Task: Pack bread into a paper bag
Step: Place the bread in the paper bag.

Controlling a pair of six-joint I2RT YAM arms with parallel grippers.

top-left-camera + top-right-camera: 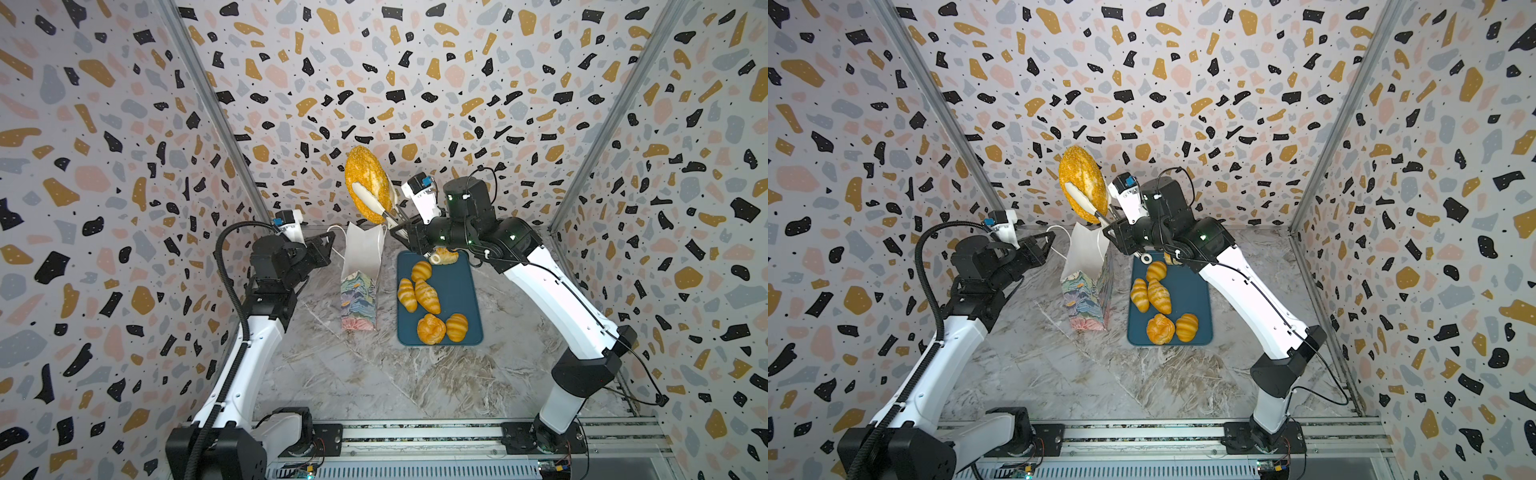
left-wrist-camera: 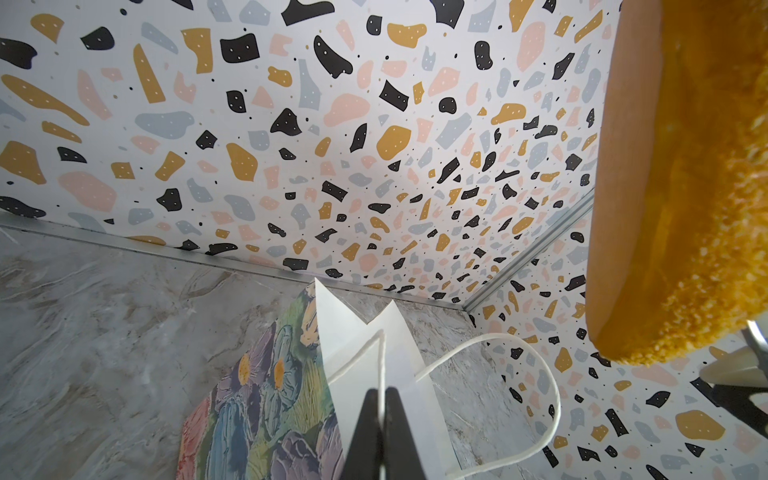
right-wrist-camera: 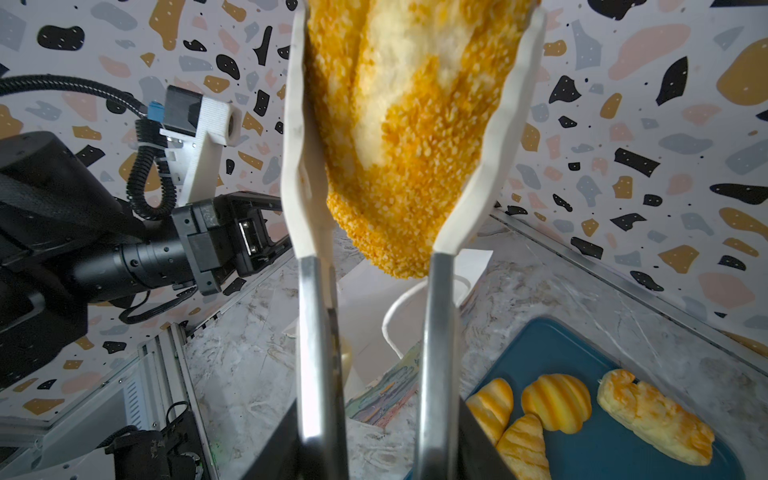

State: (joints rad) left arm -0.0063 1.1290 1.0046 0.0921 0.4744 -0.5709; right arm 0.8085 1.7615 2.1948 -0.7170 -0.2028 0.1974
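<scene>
- Top views: your right gripper [image 1: 400, 233] is closed on the handles of a pair of tongs [image 1: 374, 201]. The tongs' pale tips pinch the seeded oval loaf [image 1: 365, 178]. The loaf stands on end in the air, over the mouth of the paper bag [image 1: 359, 286].
- In both top views the paper bag [image 1: 1086, 291] stands upright on the marble table [image 1: 374, 374], just beside the dark-teal tray [image 1: 465, 291]. Your left gripper [image 1: 329, 245] is at the bag's top edge, on the side away from the tray. You cannot tell from here how its jaws stand.
- On the tray lie four striped rolls [image 1: 428, 296], one round bun [image 1: 431, 329] and a crumb-topped piece [image 1: 446, 256], which is partly hidden under the right arm.
- Left wrist view: the left gripper [image 2: 381, 415] has its jaws pressed together, with the bag's white cord handle [image 2: 380, 353] nipped between them. The bag's white inside and painted outside both show. The loaf [image 2: 685, 187] is close by and clear of the bag's rim.
- Right wrist view: the tongs' metal arms [image 3: 309, 332] run out from between the right gripper's [image 3: 378, 457] fingers, held partly squeezed. Their white tips press on opposite sides of the loaf [image 3: 399, 145]. The bag's open top [image 3: 365, 286] lies just beyond the loaf's lower end. The tray [image 3: 602, 449] shows three rolls and the crumb-topped piece [image 3: 656, 415].
</scene>
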